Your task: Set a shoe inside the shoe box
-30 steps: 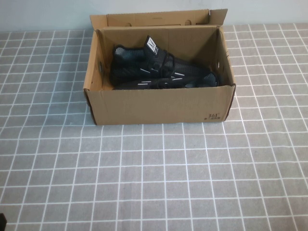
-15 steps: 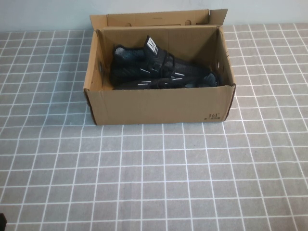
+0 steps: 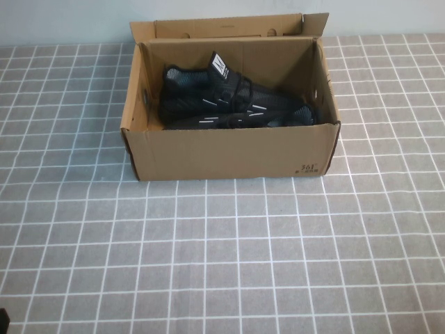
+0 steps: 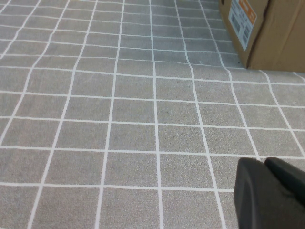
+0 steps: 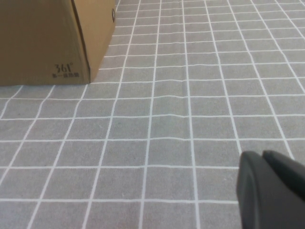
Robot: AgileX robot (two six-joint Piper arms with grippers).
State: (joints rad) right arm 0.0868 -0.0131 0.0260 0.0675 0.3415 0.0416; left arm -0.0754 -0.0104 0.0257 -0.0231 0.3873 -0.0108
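The brown cardboard shoe box [image 3: 229, 153] stands open at the back middle of the table, its flap lid up against the wall. Inside lies a black knit shoe [image 3: 208, 94] with white side stripes and a white-marked tongue tag, and a matching one [image 3: 243, 117] is pressed against it on the near side. My left gripper [image 4: 265, 161] is shut and empty, low over the cloth, well short of the box's labelled end [image 4: 281, 38]. My right gripper [image 5: 262, 153] is shut and empty too, off the box's "361" corner [image 5: 38, 43]. Only the tip of my left gripper shows in the high view, at the bottom left corner.
A grey cloth with a white grid [image 3: 222, 264] covers the whole table. A pale wall runs behind the box. A white and orange label [image 4: 242, 19] is stuck on the box's left end.
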